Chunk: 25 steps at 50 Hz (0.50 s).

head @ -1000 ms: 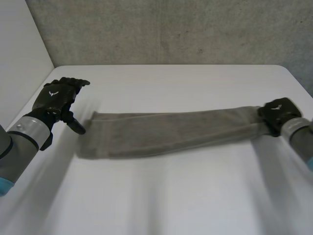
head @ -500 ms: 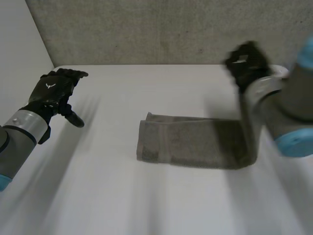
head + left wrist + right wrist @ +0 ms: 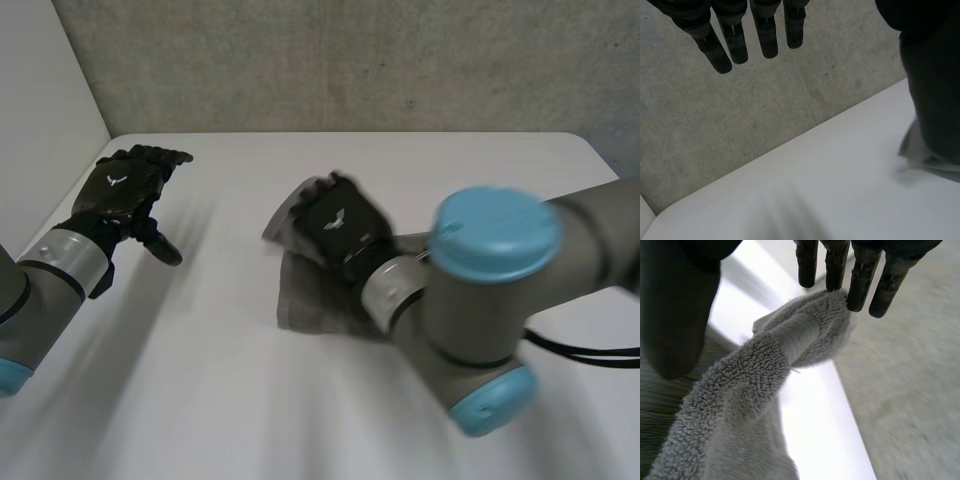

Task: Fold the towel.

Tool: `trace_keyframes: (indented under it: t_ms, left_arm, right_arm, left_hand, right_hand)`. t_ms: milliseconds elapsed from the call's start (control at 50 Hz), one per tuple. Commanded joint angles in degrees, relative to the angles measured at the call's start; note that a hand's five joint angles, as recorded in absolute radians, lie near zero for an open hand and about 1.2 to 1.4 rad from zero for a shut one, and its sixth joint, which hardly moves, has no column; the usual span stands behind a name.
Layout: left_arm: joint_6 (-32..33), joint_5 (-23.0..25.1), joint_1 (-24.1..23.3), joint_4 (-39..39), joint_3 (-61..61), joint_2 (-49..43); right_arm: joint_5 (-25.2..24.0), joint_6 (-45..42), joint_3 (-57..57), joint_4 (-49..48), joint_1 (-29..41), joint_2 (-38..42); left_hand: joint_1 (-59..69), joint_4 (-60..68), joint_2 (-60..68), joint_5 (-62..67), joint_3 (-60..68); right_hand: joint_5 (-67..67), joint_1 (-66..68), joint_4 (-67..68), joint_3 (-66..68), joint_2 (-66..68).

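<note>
Left hand [image 3: 765, 35] fingers straight; white table [image 3: 815, 195], grey concrete wall [image 3: 770, 110] beyond.

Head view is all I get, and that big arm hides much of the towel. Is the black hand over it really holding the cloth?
Observer: No, it is letting go. In the right wrist view the towel runs bunched through the right hand, between thumb and fingers, up to its fingertips.
Operator: Is that end off the table?
Observer: Yes, the white table shows beneath it there.
Operator: And the other hand?
Observer: The left wrist view shows the left hand with fingers straight, holding nothing.
</note>
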Motion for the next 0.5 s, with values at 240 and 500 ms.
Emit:
trace_keyframes:
  t_ms: [240, 500]
  left_arm:
    - [0.04, -0.01, -1.93, 0.0, -0.35, 0.13]
    - [0.57, 0.08, -3.87, 0.0, -0.17, -0.23]
  right_arm:
    - [-3.67, 7.4, 22.87, 2.37, -18.59, -12.13]
    - [-6.94, 8.1, 29.21, -0.62, -25.11, -12.66]
  left_hand:
    - [-4.05, -3.7, -3.44, -11.35, -2.71]
    - [-4.05, -3.7, -3.44, -11.35, -2.71]
  right_hand:
    - [-3.66, -3.22, -4.53, -4.25, -5.37]
    - [-3.07, -2.63, -3.95, -3.66, -4.78]
